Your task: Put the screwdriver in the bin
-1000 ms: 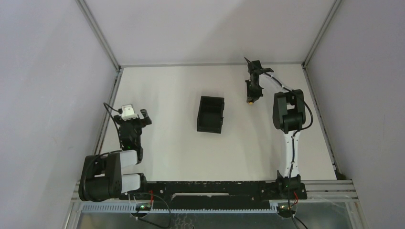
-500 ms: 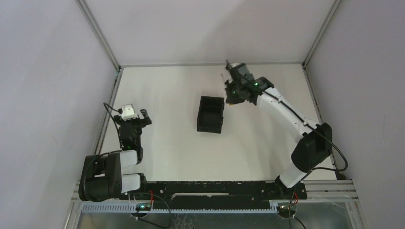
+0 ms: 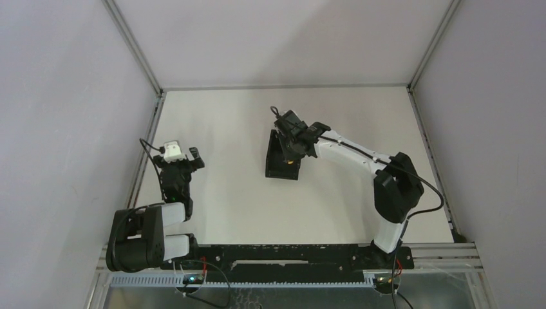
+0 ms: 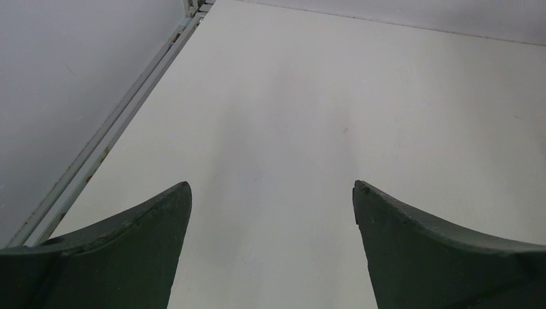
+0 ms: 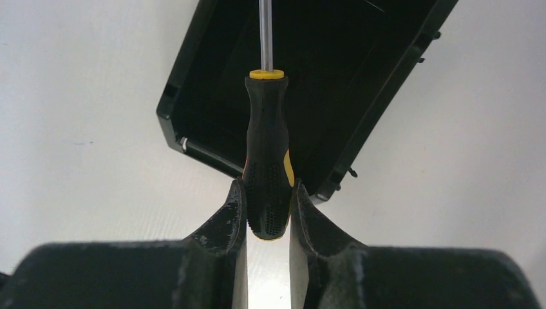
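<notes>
Resting near the left edge of the desk, the left gripper (image 3: 182, 161) points toward the far edge. Its jaws are spread wide and it holds nothing. The left wrist view shows only bare white desk (image 4: 290, 116) between the two dark fingers (image 4: 135, 238).

At mid-desk, somewhat nearer the far edge than the near one, sits the bin (image 3: 272, 158), black, rectangular and open-topped, flat on the surface.

The right arm (image 3: 360, 154) reaches from its base near the near right corner, diagonally left, and ends directly over the bin. The right gripper (image 5: 267, 193) is closed to a narrow gap, clamped on the butt of the screwdriver (image 5: 266, 141) handle. The handle is black with a yellow collar. The thin metal shaft extends forward from the fingers, over the bin's dark interior. Whether the tip touches the bin's floor or wall cannot be determined. The handle crosses above the bin's nearer rim corner.
</notes>
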Controlling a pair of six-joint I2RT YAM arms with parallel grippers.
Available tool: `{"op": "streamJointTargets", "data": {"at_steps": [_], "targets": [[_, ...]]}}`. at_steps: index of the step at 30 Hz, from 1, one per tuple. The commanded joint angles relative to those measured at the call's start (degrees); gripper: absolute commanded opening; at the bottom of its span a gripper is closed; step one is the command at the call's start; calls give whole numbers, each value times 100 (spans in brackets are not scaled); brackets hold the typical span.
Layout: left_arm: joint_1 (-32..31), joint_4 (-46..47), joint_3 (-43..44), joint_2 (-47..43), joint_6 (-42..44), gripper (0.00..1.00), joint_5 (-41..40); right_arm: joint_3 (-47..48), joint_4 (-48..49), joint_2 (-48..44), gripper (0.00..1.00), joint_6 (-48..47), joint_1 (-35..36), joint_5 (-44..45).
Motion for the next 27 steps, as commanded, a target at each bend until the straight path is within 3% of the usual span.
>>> {"op": "streamJointTargets", "data": {"at_steps": [1,13,15,17,22,27], "targets": [[-36,154,144,-29,103,100,-40,-86,441,181,8,153,97,323],[-34,156,140,-31,103,100,-40,-490,930,517,19,-14,136,349],[-40,156,140,-29,103,100,-40,-491,941,571,24,-27,147,368],[-36,156,144,-28,103,100,-40,-492,937,592,38,-20,175,400],[-36,156,143,-29,103,100,-40,-487,974,514,58,71,242,445],[-32,156,140,-29,103,100,-38,-460,977,298,67,154,290,395]]}}
